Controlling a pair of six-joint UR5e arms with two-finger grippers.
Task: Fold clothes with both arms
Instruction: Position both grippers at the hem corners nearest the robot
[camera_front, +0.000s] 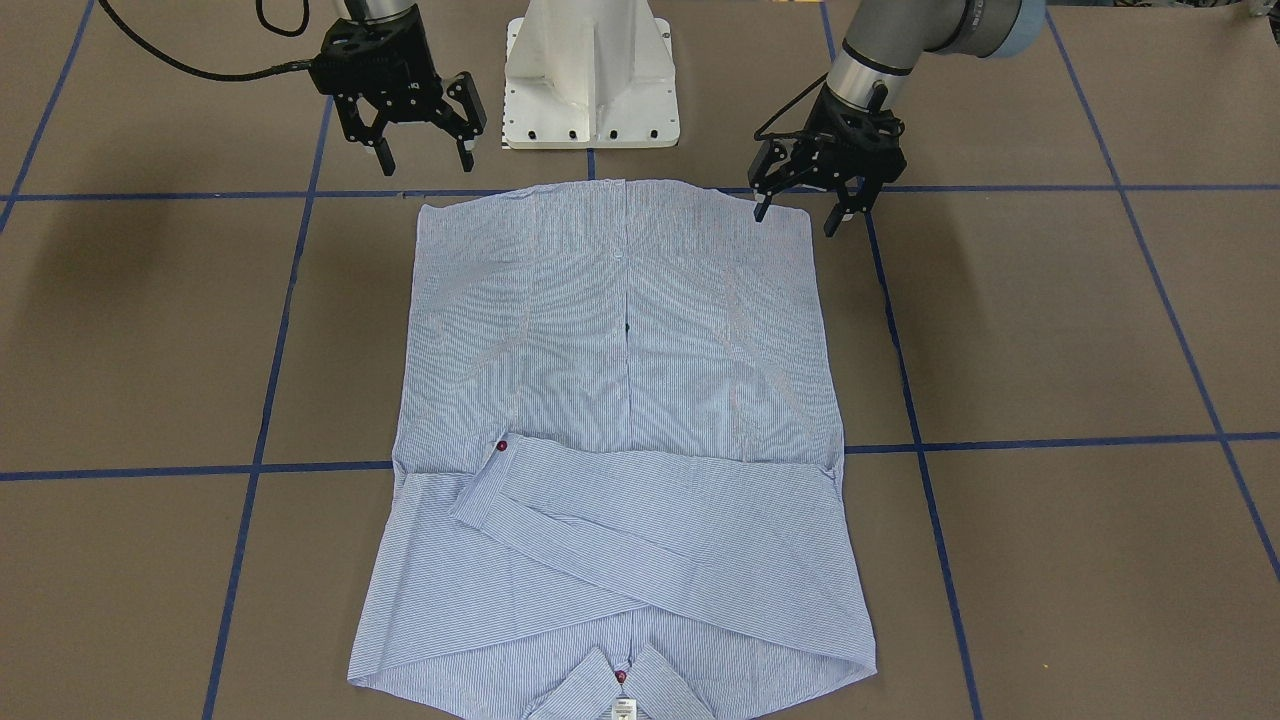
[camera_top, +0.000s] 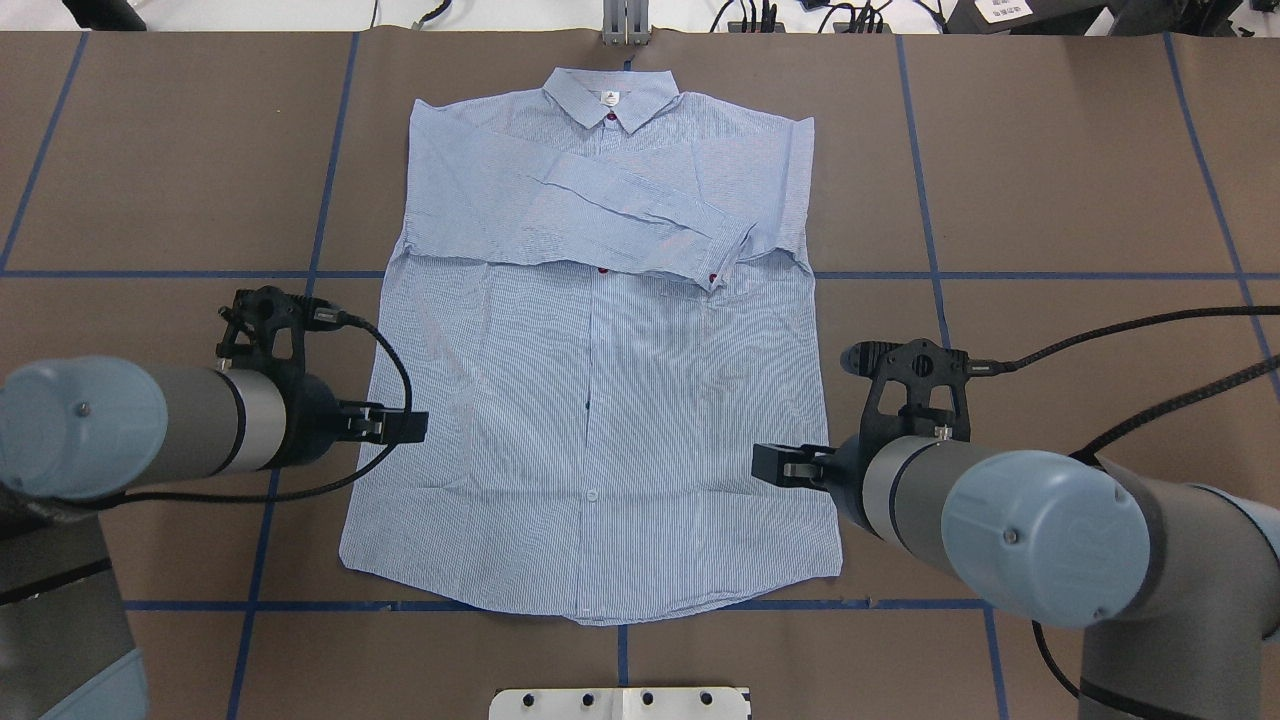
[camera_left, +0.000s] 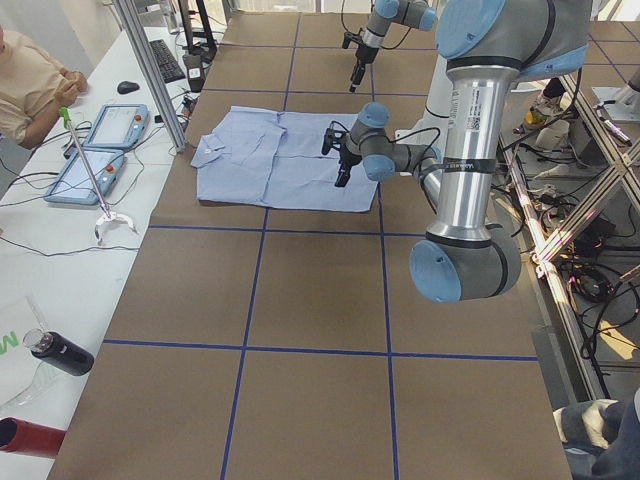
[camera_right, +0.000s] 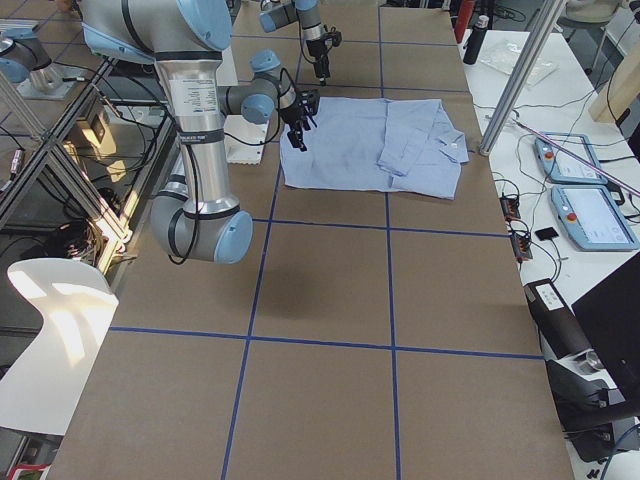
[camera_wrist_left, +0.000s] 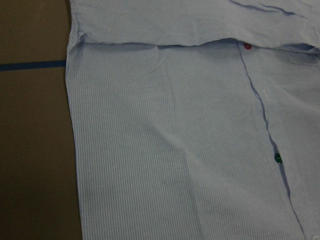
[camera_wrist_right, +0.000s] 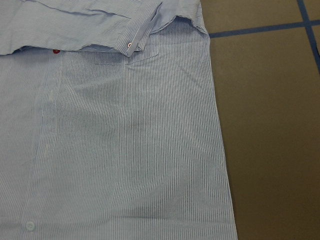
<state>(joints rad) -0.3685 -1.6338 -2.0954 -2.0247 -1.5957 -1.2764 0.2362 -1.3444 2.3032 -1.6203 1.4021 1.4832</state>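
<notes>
Shirt (camera_front: 620, 330) lies flat on the bench (camera_front: 1050, 330), sleeves crossed over its chest; left hand (camera_front: 797, 218) and right hand (camera_front: 425, 160) hover spread near the hem corners, so next they likely must pinch the hem and fold it toward the collar.

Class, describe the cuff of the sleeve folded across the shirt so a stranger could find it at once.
Find the blue-striped shirt spread flat on the brown table, collar away from the robot. Two sleeves are folded across its chest; follow the top one towards the robot's right to its cuff. It is the band ending in a dark red button, unlike the plain cloth around it.
</notes>
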